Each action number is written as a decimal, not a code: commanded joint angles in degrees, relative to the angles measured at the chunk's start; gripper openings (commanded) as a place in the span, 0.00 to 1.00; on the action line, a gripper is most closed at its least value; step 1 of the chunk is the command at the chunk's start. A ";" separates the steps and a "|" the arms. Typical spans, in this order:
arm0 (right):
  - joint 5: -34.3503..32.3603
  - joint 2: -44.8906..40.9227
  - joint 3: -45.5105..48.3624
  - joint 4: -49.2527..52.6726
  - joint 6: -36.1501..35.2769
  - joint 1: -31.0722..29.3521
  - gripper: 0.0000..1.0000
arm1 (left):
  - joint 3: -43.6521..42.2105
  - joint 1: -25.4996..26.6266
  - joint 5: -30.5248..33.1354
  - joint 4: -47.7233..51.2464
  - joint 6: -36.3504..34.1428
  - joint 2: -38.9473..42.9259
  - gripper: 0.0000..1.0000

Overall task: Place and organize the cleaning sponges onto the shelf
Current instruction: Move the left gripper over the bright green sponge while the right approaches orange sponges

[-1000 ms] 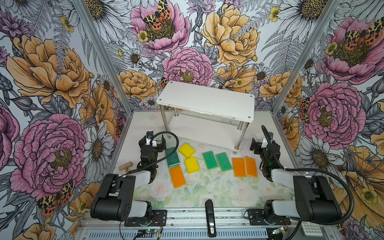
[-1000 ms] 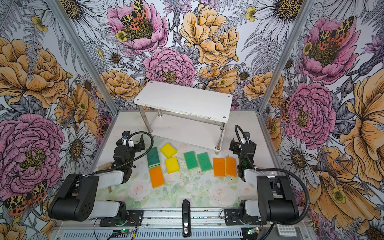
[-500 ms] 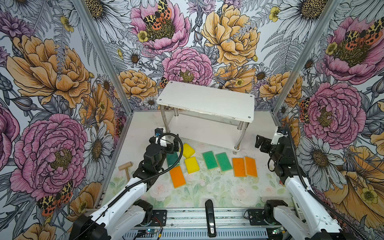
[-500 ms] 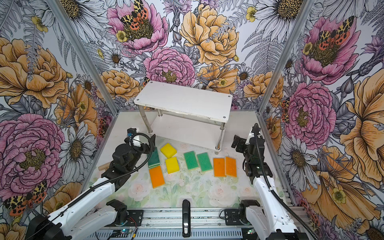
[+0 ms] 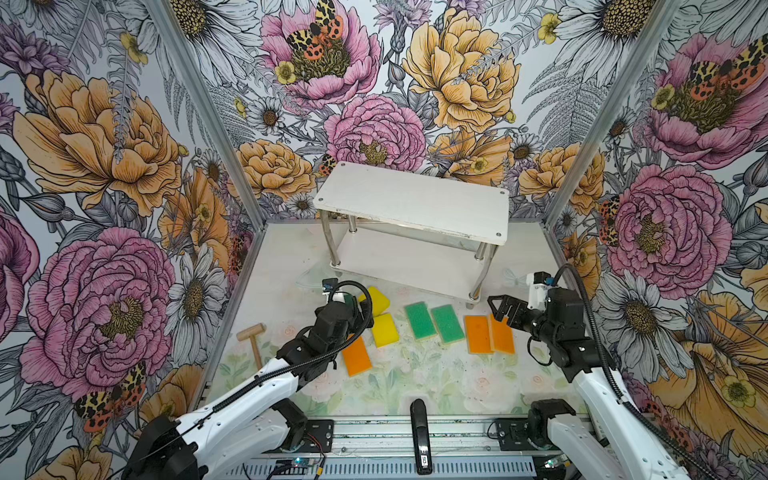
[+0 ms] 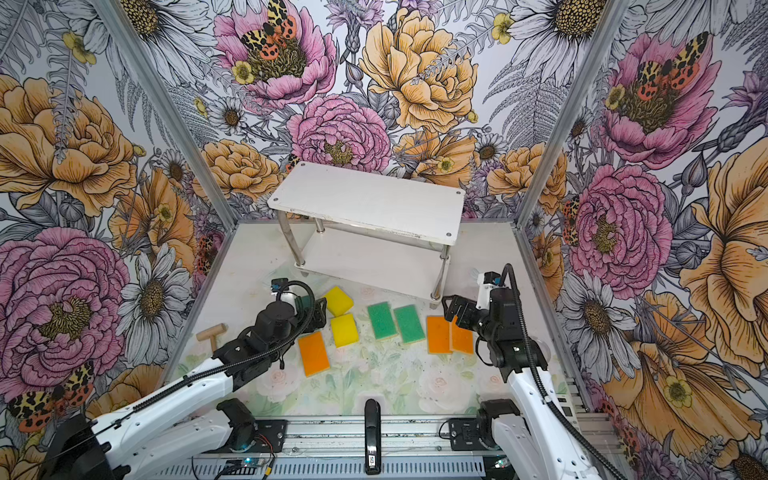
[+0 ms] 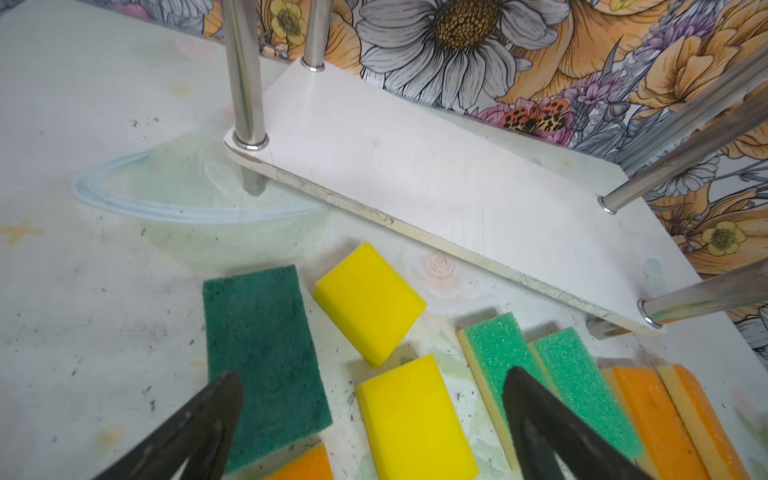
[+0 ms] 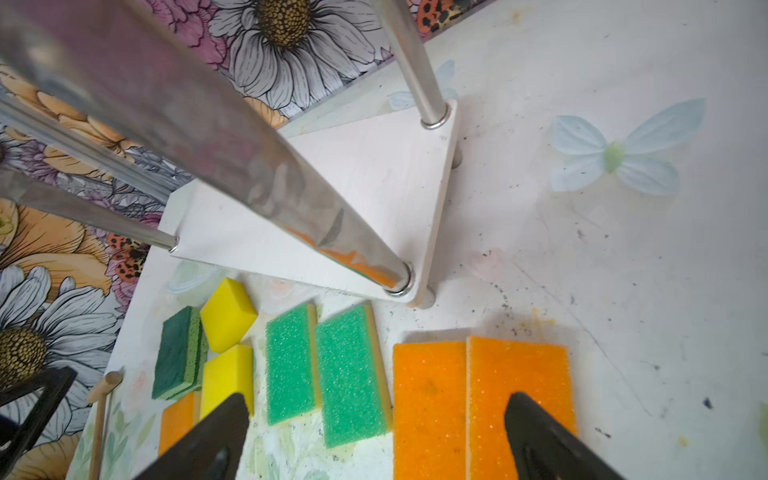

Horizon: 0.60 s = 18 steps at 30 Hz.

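The white two-tier shelf (image 5: 411, 199) (image 6: 365, 208) stands at the back with both boards bare. In front of it the cleaning sponges lie in a row on the table. From the left they are a dark green and an orange one (image 5: 356, 355), two yellow (image 5: 376, 300) (image 5: 384, 330), two light green (image 5: 420, 320) (image 5: 447, 324) and two orange (image 5: 478, 334) (image 5: 501, 334). The dark green one (image 7: 262, 357) shows in the left wrist view. My left gripper (image 5: 347, 309) (image 7: 372, 376) hovers open over the dark green and yellow sponges. My right gripper (image 5: 500, 309) (image 8: 376, 399) hangs open above the orange pair (image 8: 478, 399).
A small wooden mallet (image 5: 253, 336) lies by the left wall. A black upright part (image 5: 419, 436) stands on the front rail. The shelf's chrome post (image 8: 291, 199) is close to the right wrist camera. Patterned walls close in three sides.
Both arms have unfolded from their rest pose. The left gripper moved right and back over the dark green and yellow sponges; the right one rose and swung in over the orange pair. Both stayed open.
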State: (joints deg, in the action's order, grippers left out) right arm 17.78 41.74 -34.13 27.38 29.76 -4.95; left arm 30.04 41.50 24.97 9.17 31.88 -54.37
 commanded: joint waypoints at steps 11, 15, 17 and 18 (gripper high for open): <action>2.30 -5.52 4.24 4.50 1.99 -3.39 0.98 | 17.39 10.38 7.98 11.13 16.67 -24.80 0.99; 1.73 -5.44 4.16 4.62 1.39 -3.46 0.98 | 23.32 12.11 6.49 12.44 18.05 -33.02 0.99; 1.47 -5.16 4.15 4.62 1.24 -3.42 0.98 | 26.11 13.43 6.94 13.02 18.97 -36.47 0.99; 1.32 -5.09 4.16 4.61 1.07 -3.48 0.98 | 27.34 14.18 7.35 13.22 19.39 -37.79 0.99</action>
State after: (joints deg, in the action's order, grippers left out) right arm 19.35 36.77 -30.15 31.51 31.48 -7.97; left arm 54.33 54.00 32.08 19.84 48.71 -89.73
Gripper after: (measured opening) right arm 0.983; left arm 0.987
